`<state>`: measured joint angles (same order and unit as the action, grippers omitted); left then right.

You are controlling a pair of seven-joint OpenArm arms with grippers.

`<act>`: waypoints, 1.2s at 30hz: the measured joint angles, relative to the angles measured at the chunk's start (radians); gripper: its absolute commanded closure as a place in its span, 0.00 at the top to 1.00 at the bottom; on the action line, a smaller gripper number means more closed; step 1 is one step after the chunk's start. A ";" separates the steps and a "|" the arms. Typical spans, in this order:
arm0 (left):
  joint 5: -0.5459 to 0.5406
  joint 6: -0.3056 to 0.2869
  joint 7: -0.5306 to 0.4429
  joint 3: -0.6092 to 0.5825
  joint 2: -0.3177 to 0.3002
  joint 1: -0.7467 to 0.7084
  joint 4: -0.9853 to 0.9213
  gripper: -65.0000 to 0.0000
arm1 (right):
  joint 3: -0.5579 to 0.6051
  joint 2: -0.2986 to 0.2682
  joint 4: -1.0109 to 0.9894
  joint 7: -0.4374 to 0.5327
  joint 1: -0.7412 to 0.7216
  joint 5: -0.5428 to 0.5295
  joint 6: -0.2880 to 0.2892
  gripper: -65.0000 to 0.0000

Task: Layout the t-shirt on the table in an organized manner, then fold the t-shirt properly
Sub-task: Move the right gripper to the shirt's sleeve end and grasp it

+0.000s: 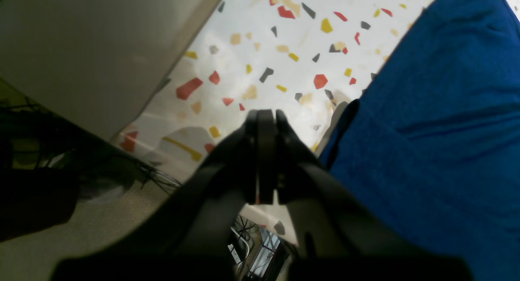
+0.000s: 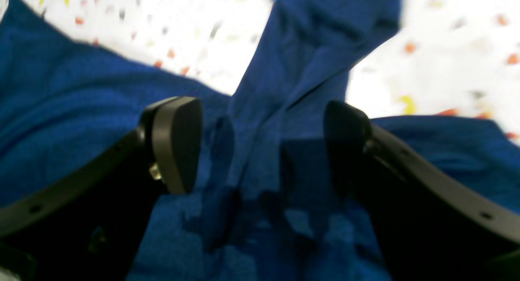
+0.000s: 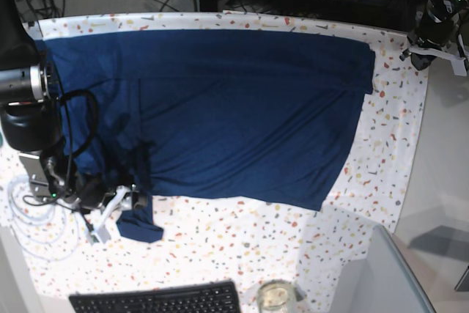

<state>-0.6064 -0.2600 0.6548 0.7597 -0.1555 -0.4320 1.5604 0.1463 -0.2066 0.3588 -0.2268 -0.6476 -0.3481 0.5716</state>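
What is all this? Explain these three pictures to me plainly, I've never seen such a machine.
It is a robot with two arms, meant to lay out and fold a t-shirt. The base picture looks down on the table, whose white cover is speckled with colour. The dark blue shirt lies spread over most of it. A keyboard and a jar sit at the near edge.

The other two pictures come from cameras on the wrists. In the right wrist picture the right hand is open, its fingers either side of a raised fold of cloth, not gripping it. In the left wrist picture the left hand is shut and empty, beside the shirt's edge.
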 measured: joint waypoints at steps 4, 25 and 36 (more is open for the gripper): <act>0.000 0.000 0.000 0.000 0.000 0.002 -0.001 0.00 | 0.005 -0.005 0.001 0.033 0.014 0.000 -0.060 0.67; 0.001 0.000 0.000 -0.004 0.000 -0.001 -0.006 0.00 | 0.004 -0.009 0.003 0.085 0.042 -0.003 -0.060 0.22; 0.004 0.000 0.000 -0.002 0.000 -0.001 -0.006 0.00 | 0.002 -0.009 0.006 0.057 0.042 -0.008 -0.059 0.00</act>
<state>-0.6025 -0.2596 0.6552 0.7578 -0.1555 -0.4328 1.5547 0.1478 -0.2157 0.3645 -0.1699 -0.6056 -0.3565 0.5125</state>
